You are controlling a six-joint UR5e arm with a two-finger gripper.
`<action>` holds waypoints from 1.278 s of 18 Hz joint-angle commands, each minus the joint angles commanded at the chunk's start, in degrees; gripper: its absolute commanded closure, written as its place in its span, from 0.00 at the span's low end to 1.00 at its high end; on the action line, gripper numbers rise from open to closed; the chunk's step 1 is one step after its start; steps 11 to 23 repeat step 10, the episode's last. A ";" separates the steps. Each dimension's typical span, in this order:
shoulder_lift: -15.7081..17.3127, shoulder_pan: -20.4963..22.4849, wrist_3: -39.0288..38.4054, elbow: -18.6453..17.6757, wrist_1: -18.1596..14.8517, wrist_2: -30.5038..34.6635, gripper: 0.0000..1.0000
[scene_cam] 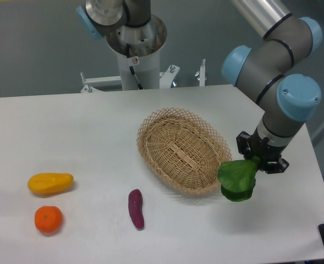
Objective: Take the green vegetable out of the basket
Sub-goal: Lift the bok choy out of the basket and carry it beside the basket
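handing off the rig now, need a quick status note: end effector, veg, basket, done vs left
End effector: shut on the vegetable, which hangs below it, off the table, just right of the basket.
Basket: on the table, nothing visible in it.
Done: vegetable is out of the basket and lifted.
Left: nothing on the pick itself; just keep the hold. The grip looks to be at one end of the vegetable, so move gently.
Elsewhere on the table: purple piece, orange, yellow fruit, all to the left.
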 joint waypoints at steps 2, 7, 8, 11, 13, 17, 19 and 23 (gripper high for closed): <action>0.09 0.00 0.09 0.00 0.00 0.09 0.85; 0.09 -0.18 0.00 -0.18 0.09 0.18 0.85; 0.09 -0.18 0.00 -0.18 0.09 0.26 0.85; 0.09 -0.26 0.00 -0.35 0.09 0.26 0.85; 0.09 -0.26 0.00 -0.35 0.09 0.26 0.85; 0.09 -0.26 0.00 -0.35 0.09 0.26 0.85; 0.09 -0.26 0.00 -0.35 0.09 0.26 0.85; 0.09 -0.26 0.00 -0.35 0.09 0.26 0.85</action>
